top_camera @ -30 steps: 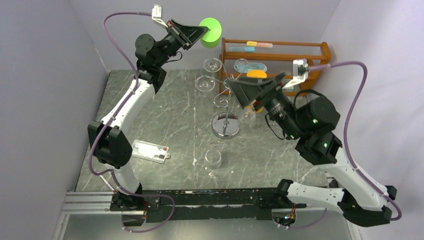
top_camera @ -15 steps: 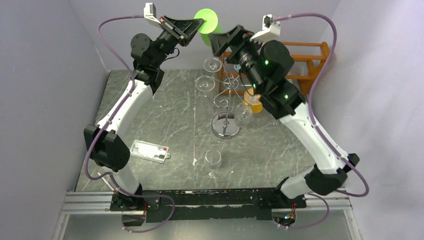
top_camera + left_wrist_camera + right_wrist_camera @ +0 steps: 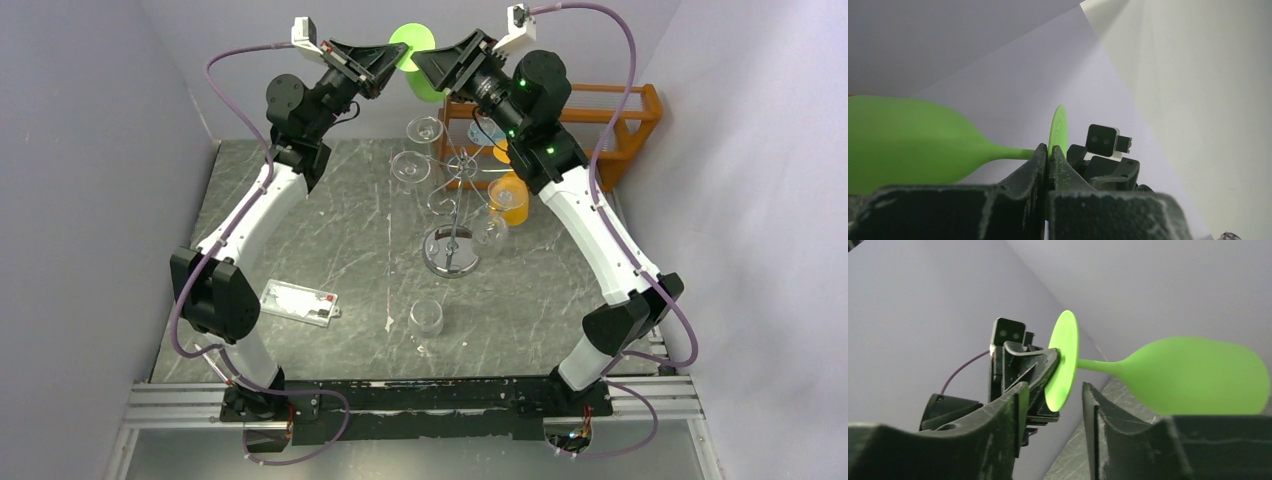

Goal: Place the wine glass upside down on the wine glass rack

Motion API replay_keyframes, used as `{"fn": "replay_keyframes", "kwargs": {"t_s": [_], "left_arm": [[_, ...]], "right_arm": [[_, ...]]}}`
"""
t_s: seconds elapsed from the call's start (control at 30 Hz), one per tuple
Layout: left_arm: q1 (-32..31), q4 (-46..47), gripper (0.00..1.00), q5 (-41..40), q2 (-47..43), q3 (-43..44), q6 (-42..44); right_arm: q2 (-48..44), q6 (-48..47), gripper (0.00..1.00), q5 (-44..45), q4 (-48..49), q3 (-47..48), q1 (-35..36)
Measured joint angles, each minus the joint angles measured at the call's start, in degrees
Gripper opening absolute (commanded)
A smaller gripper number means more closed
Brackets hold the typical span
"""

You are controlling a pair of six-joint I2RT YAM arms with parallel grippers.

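1. My left pincer (image 3: 1048,151) clamps the green wine glass (image 3: 908,142) by its foot, high over the table's (image 3: 330,230) far edge.
2. My right pincer (image 3: 1053,387) is partly open at its foot.
3. The wine glass rack (image 3: 452,250) stands mid-table.

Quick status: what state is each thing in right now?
Green glass: in the air, upside down.
Left gripper: shut on green glass's foot.
Right gripper: open, fingers straddling the foot, not gripping.
Rack: upright, clear glasses on its arms.
Tumbler: upright.
Orange cup: upside down.
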Motion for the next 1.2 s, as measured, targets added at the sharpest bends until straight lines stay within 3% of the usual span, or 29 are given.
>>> {"fn": "replay_keyframes", "kwargs": {"t_s": [0.17, 0.2, 0.23, 0.33, 0.4, 0.53, 0.83, 1.2], "left_arm": [[0.00, 2.14, 0.06, 0.39, 0.02, -0.66, -1.75], [0.02, 3.04, 0.07, 0.48, 0.02, -0.79, -2.10], [0.02, 3.98, 0.12, 0.52, 0.02, -1.14, -2.36], [0.13, 7.74, 0.32, 0.28, -0.04, -3.78, -3.26], [0.09, 8.83, 0.51, 0.37, -0.17, -5.77, -3.54], [-0.04, 8.41, 0.67, 0.37, -0.63, -8.72, -2.40], [-0.04, 1.99, 0.75, -1.79, -10.08, -13.27, 7.21], [0.50, -13.46, 0.73, -6.75, -23.04, -17.70, 26.88]], "right_arm": [[0.31, 2.62, 0.12, -3.19, 1.60, 0.00, -0.44], [0.46, 3.28, 0.03, -3.48, 1.90, 0.00, -0.72], [0.70, 3.89, 0.00, -3.74, 2.21, 0.00, -0.96], [1.33, 5.66, 0.00, -4.35, 2.05, 0.07, -1.33], [1.88, 6.62, 0.00, -4.26, 2.43, 0.02, -1.49], [1.64, 7.82, 0.00, -3.30, 4.28, -1.49, -1.66], [-3.82, 8.76, 0.00, 2.54, 5.99, -8.26, -1.90], [-7.67, 11.63, 0.00, 9.07, 5.46, -13.35, -3.96]]}}
